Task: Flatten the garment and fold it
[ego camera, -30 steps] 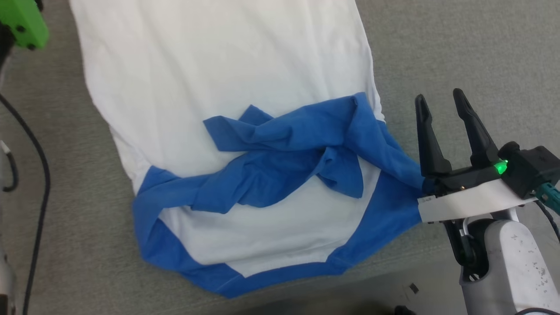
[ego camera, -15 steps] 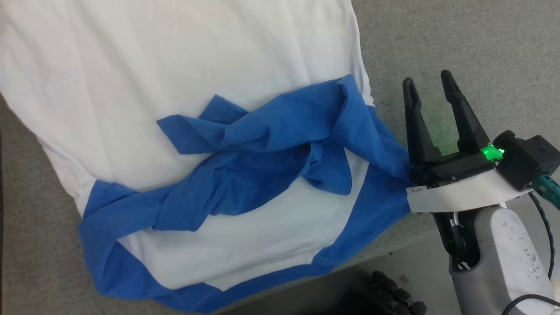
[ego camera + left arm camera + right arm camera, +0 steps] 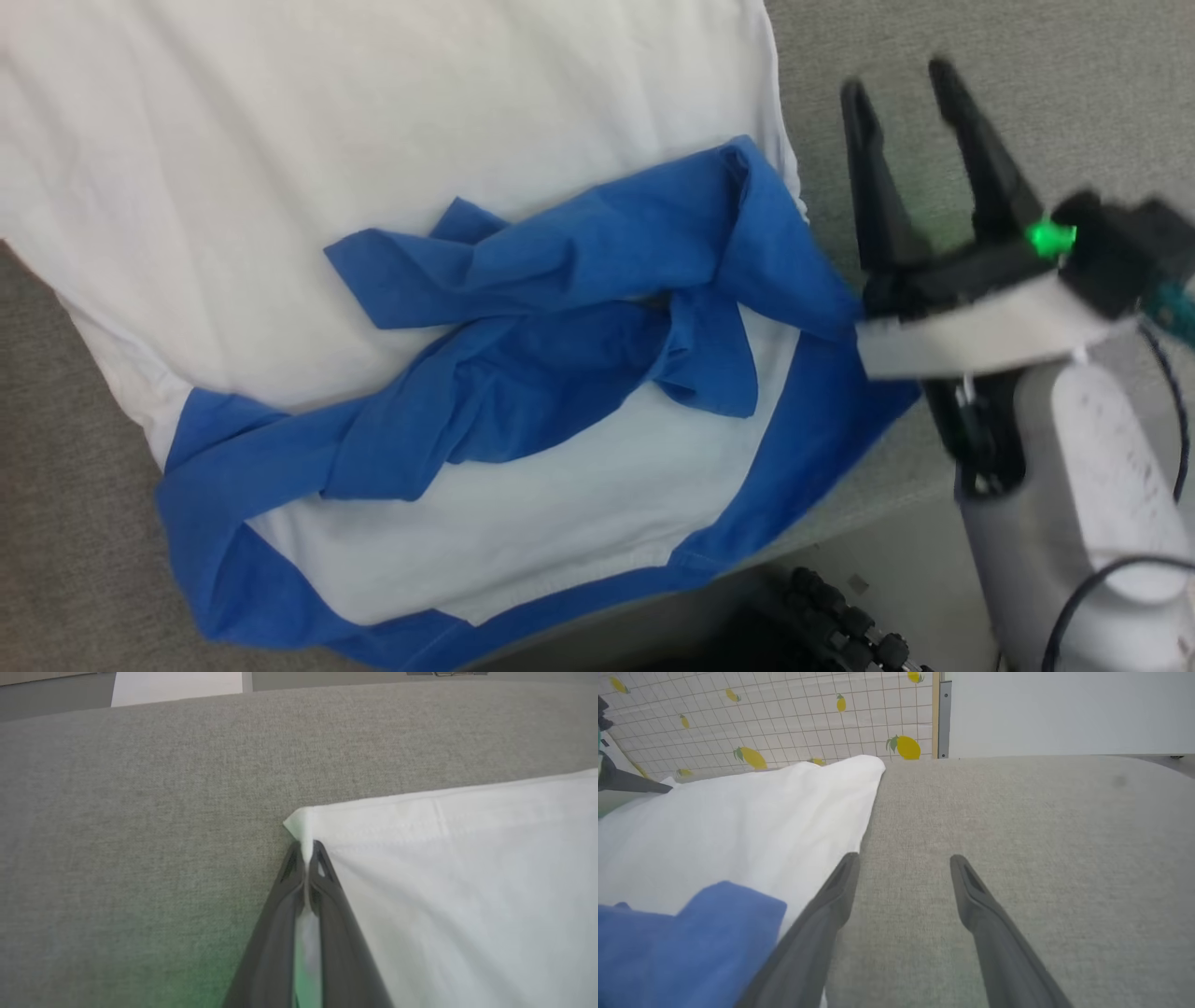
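The grey worktop (image 3: 1074, 75) carries the garment (image 3: 373, 140), collar end at the near edge, far end cut off in the head view, white body partly hidden under crumpled blue sleeves, the left gripper (image 3: 306, 847) pinched onto a white hem corner, the right gripper (image 3: 898, 77) beside its blue shoulder, jaws apart.

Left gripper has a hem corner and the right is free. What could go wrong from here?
The left gripper pinches only the very tip of the garment's white corner; a pull may slip it out.
The right gripper is open beside the garment, so one-sided pulling could skew it.
The blue sleeves lie bunched across the body and might get folded in.
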{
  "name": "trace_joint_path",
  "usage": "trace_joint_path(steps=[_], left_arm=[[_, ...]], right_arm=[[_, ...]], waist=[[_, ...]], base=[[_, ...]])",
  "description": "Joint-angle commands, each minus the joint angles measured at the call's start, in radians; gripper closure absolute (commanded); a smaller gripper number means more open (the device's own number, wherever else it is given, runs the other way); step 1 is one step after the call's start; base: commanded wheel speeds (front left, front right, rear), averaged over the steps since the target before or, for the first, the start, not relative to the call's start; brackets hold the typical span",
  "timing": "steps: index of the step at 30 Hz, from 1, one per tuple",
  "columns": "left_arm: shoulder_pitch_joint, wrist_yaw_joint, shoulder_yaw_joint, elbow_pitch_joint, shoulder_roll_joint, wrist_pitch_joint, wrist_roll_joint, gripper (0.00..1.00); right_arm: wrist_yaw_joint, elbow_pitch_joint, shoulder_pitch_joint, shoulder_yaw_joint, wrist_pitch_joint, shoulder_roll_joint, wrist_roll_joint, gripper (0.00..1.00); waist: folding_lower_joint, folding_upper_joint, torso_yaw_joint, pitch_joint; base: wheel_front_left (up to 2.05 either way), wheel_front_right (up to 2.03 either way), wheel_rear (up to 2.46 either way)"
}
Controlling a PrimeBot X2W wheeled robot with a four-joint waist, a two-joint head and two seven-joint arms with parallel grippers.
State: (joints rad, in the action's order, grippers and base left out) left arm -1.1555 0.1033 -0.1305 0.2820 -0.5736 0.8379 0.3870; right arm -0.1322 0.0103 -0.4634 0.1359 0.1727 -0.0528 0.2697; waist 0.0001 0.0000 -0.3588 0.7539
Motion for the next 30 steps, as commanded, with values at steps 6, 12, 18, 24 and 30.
trace_joint_path(steps=[6,12,18,24,30], left_arm=[[0.024,-0.031,-0.025,0.006,0.033,-0.057,0.004,1.0],[-0.009,-0.055,-0.054,0.006,0.078,-0.099,0.017,1.0],[-0.044,-0.084,-0.086,0.021,0.129,-0.151,0.029,1.0],[-0.071,-0.111,-0.108,0.043,0.165,-0.195,0.041,1.0],[-0.091,-0.131,-0.119,0.055,0.185,-0.231,0.053,1.0]], right_arm=[[0.002,0.097,-0.336,-0.013,-0.191,0.001,-0.014,0.0],[0.002,0.346,-0.658,-0.079,-0.411,0.002,-0.015,0.0],[0.002,0.563,-0.873,-0.18,-0.598,0.002,-0.104,0.0],[0.002,0.679,-0.997,-0.246,-0.747,0.002,-0.18,0.0],[0.002,0.727,-1.056,-0.298,-0.89,0.002,-0.277,0.0]], waist=[[-0.0001,0.0,0.049,0.008],[-0.0001,0.0,0.124,0.038],[-0.0001,0.0,0.204,0.07],[-0.0001,0.0,0.26,0.098],[-0.0001,0.0,0.297,0.122]], base=[[0.0,0.0,0.0],[0.0,0.0,0.0],[0.0,0.0,0.0],[0.0,0.0,0.0],[0.0,0.0,0.0]])
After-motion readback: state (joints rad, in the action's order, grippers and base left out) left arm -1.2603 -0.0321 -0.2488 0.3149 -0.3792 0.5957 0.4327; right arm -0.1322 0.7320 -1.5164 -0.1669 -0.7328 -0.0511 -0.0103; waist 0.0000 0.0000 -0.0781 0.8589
